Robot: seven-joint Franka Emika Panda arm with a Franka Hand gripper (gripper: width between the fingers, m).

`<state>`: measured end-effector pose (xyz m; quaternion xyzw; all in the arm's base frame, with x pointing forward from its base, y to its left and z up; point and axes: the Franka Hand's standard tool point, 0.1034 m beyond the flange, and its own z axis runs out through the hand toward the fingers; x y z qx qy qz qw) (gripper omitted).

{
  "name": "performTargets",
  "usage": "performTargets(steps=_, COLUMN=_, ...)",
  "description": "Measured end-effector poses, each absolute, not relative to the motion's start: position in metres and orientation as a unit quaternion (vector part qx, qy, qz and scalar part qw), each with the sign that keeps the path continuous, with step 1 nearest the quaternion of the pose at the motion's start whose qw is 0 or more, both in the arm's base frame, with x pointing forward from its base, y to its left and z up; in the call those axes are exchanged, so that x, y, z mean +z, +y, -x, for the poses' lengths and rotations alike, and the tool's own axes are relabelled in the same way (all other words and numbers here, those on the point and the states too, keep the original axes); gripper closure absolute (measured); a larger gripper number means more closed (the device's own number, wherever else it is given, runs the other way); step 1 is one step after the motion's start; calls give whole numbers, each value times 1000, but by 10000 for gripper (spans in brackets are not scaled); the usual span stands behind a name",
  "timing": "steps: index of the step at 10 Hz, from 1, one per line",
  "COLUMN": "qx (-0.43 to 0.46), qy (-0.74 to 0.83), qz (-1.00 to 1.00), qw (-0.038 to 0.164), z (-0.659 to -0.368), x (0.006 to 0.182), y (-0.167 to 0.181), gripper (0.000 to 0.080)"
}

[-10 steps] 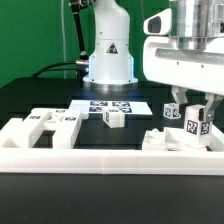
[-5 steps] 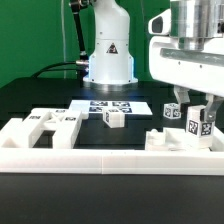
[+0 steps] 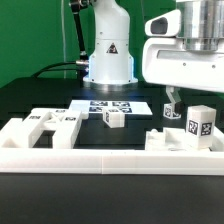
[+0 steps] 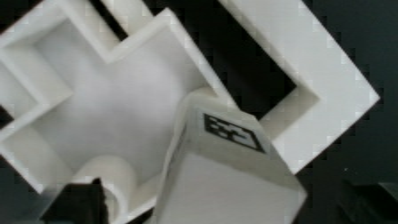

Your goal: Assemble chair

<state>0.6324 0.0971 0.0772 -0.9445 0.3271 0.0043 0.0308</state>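
Note:
A white upright chair block [image 3: 201, 125] with a black-and-white tag stands on a low white chair piece [image 3: 168, 141] at the exterior view's right. My gripper [image 3: 186, 104] hangs just above it, its body filling the upper right. One dark finger [image 3: 170, 102] shows apart from the block, and the other is hidden. The jaws look open and hold nothing. In the wrist view the tagged block [image 4: 222, 160] rises close between the fingers [image 4: 71, 203], above a white slotted panel [image 4: 107, 95].
White slotted chair pieces [image 3: 50, 124] lie at the front left inside the low white border rail [image 3: 100, 157]. A small tagged block [image 3: 113, 117] sits mid-table by the marker board [image 3: 105, 104]. The arm's base [image 3: 108, 55] stands behind.
My gripper has let go of the tagged block. The block now stands free, slightly further right.

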Motion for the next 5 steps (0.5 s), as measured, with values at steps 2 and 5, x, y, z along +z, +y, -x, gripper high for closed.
performTargets(steps=2, qx=2, qy=261, qz=965, qw=31, z=-632, x=77, y=97, gripper=151)
performTargets(steps=5, qx=-3, qy=131, qz=991, qw=25, z=-632, x=78, y=102, gripper=151)
